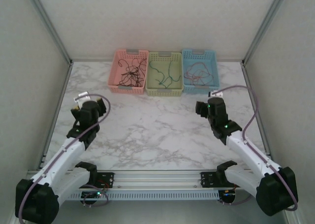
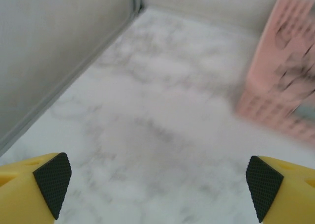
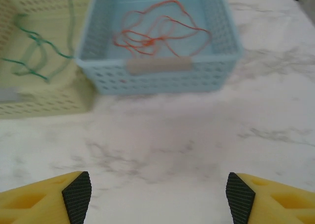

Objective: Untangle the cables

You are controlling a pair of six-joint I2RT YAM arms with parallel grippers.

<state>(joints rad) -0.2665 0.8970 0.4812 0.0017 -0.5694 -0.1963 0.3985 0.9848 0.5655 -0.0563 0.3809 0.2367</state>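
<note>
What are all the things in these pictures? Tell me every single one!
pink basket: one, pink, back of the table, left end of the row
black cables: a tangle, black, inside the pink basket
green basket: one, pale green, middle of the row
green cable: count unclear, green, inside the green basket
blue basket: one, light blue, right end of the row
orange-red cables: a loose tangle, orange-red, inside the blue basket
table: one, white-grey marble, under everything
left gripper: one, yellow with black pads, open, over bare table near the pink basket
right gripper: one, yellow with black pads, open, facing the blue basket
</note>
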